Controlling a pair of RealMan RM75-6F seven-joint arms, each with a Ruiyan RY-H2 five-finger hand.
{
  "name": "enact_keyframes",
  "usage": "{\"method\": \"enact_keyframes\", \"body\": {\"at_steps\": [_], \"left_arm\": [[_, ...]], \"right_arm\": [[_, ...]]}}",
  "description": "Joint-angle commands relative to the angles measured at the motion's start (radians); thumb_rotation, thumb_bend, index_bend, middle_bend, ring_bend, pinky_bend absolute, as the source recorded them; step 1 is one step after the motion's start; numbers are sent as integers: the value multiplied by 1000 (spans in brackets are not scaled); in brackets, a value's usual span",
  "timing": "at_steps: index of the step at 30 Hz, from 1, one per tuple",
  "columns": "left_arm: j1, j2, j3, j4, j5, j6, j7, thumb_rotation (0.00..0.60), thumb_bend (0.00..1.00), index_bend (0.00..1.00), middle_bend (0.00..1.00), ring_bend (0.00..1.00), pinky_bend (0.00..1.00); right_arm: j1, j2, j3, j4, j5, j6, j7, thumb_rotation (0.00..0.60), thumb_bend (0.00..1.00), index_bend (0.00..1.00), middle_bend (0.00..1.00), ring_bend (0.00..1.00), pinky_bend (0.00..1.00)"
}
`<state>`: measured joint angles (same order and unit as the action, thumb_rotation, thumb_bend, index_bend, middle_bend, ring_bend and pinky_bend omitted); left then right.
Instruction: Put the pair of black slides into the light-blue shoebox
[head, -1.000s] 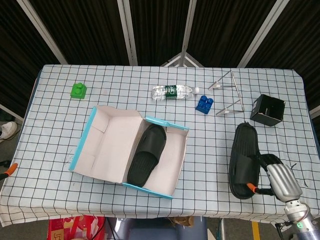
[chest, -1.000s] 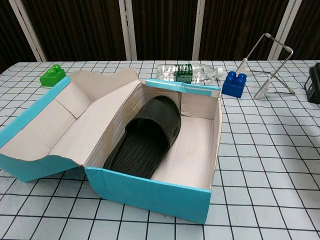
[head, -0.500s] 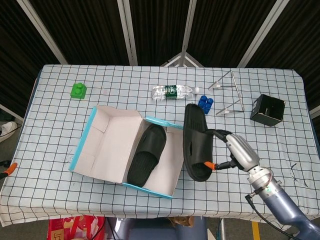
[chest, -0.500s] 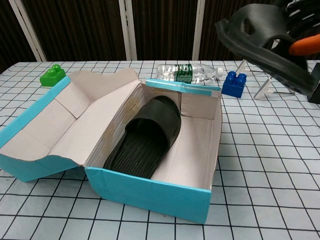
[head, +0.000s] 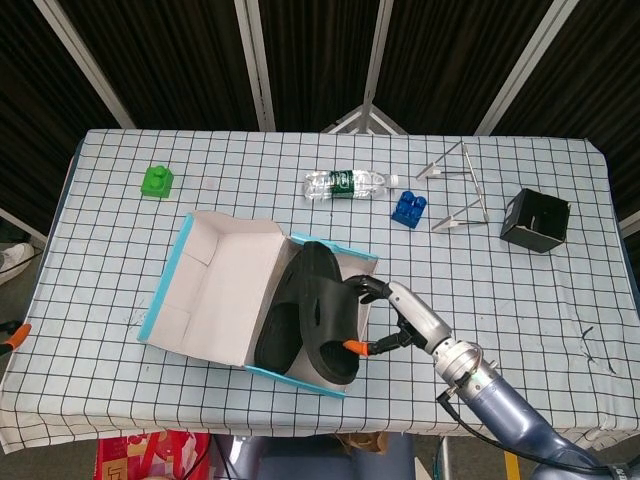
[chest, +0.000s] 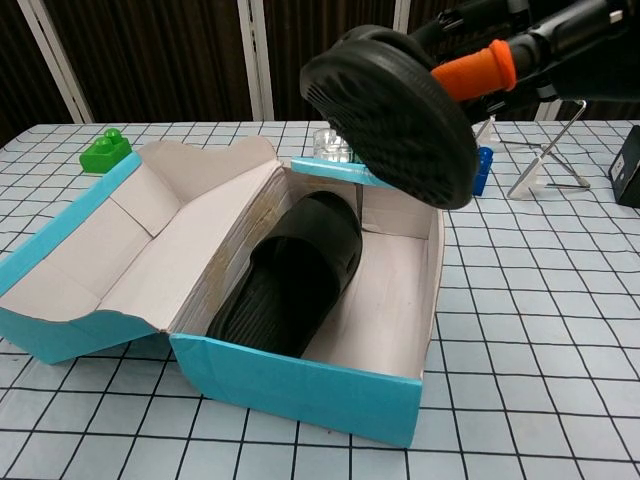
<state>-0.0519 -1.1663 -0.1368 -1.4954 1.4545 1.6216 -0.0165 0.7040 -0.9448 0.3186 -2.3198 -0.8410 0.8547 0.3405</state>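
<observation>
The light-blue shoebox lies open on the table, its lid folded out to the left. One black slide lies in the left half of the box. My right hand holds the second black slide in the air over the box's right half, tilted with its ribbed sole facing the chest camera. An orange fingertip reaches into the slide's foot opening. My left hand just shows at the head view's left edge.
Behind the box lie a clear water bottle, a blue brick and a wire stand. A black open box sits far right, a green brick far left.
My right hand has lifted the second slide from the table's right side and carried it left, so that it now hangs over the box's right half.
</observation>
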Motion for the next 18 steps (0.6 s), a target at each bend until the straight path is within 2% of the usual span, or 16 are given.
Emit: {"method": "enact_keyframes", "body": {"at_steps": [1, 6, 11, 14, 18], "left_arm": [[1, 0, 1, -1, 3, 4, -1, 600, 75, 133, 0, 0, 62], [4, 3, -2, 0, -1, 8, -4, 600, 75, 133, 0, 0, 62], [2, 2, -1, 1, -1, 4, -2, 600, 75, 133, 0, 0, 62], [2, 2, -1, 1, 0, 5, -2, 600, 75, 133, 0, 0, 62], [3, 2, -2, 2, -3, 4, -3, 600, 75, 134, 0, 0, 62]], "right_arm": [[48, -54, 3, -27, 100, 62, -56, 600, 477, 454, 347, 353, 295], [113, -176, -9, -3, 256, 193, -156, 600, 478, 459, 347, 361, 415], [150, -244, -6, 4, 345, 282, -227, 600, 478, 459, 346, 372, 563], [164, -278, 1, 12, 393, 327, -258, 600, 490, 458, 346, 380, 619], [173, -306, 18, 8, 450, 376, -281, 600, 505, 461, 347, 401, 643]]}}
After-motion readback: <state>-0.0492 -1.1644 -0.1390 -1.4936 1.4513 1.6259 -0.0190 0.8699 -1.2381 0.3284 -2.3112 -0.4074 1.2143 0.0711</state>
